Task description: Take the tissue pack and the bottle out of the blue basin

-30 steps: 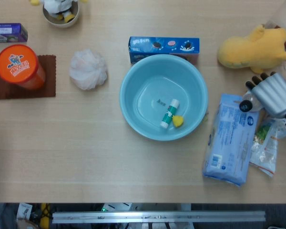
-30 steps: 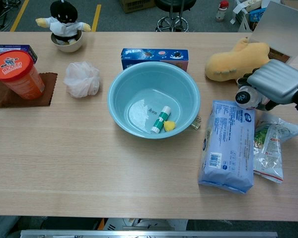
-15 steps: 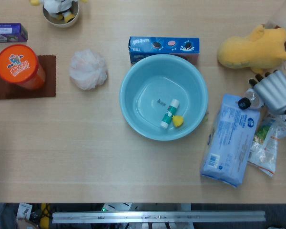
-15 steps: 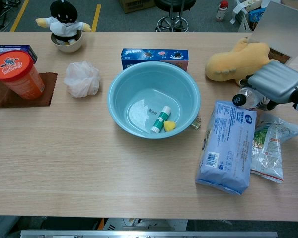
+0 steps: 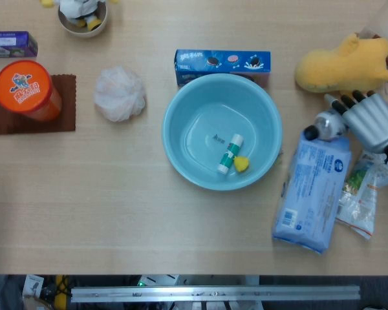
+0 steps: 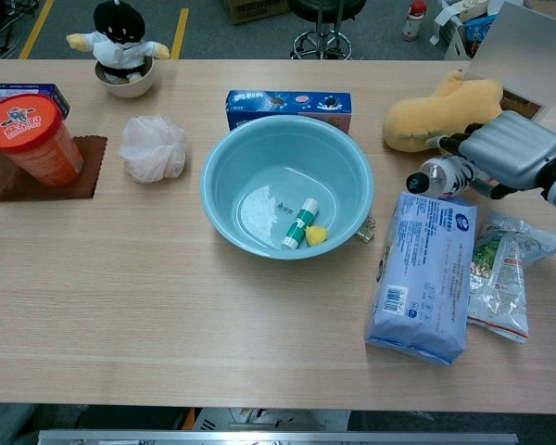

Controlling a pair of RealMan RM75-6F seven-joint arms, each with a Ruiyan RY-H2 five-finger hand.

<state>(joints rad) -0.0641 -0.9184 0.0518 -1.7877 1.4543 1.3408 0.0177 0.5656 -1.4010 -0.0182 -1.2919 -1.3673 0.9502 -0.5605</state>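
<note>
Chest view shows the right hand (image 6: 516, 150) gripping the bottle (image 6: 442, 175), lying sideways just beyond the tissue pack (image 6: 421, 276), cap toward the blue basin (image 6: 227, 213).

The right hand (image 5: 374, 121) covers most of the bottle (image 5: 324, 123), leaving only its cap end showing at the hand's nine o'clock, and the arm runs off the right edge. In the head view the toy in its bowl (image 5: 82, 16) at eleven o'clock is cut by the top edge. The purple box (image 5: 11, 44) is clipped at the left edge, and the print on the tissue pack (image 5: 313, 189) is too small to read.
</note>
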